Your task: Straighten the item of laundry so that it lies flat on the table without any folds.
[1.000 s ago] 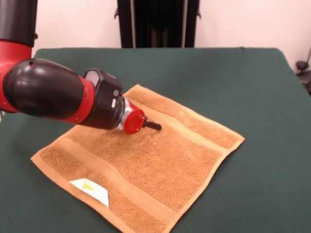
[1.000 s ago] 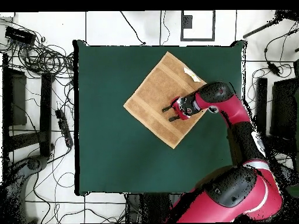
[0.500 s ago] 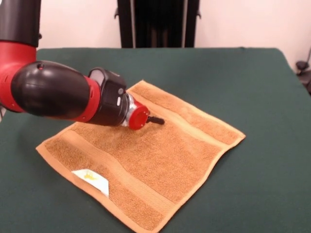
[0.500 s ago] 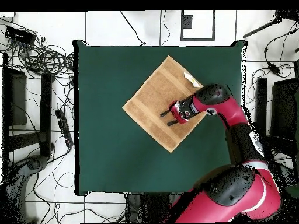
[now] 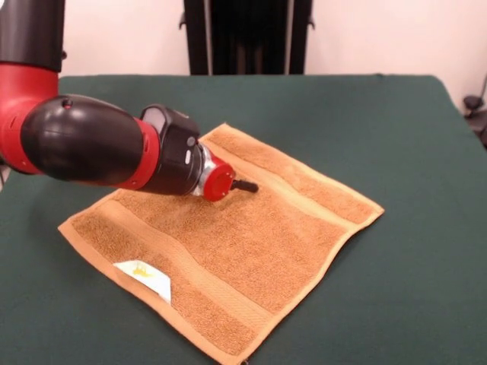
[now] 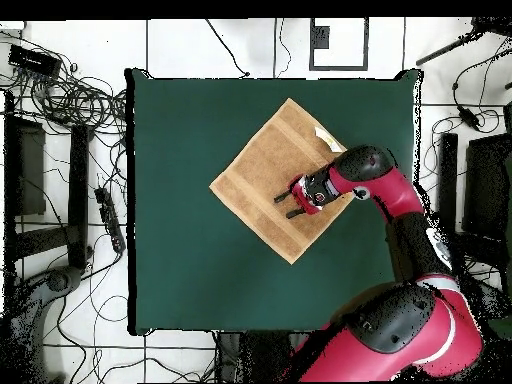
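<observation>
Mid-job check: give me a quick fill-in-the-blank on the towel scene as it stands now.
1. The towel lies spread on the ____ table.
2. The small white tag sits on the ____.
3. The gripper is over the ____.
Missing words: green; towel; towel

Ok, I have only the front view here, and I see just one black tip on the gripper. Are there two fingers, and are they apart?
Observer: Yes. In the overhead view the gripper shows two fingers, spread apart over the towel.
Operator: And the towel corner at the bottom edge of my picture, is it on the table?
Observer: Yes. From above, that corner lies on the table, with green surface between it and the table's edge.
</observation>
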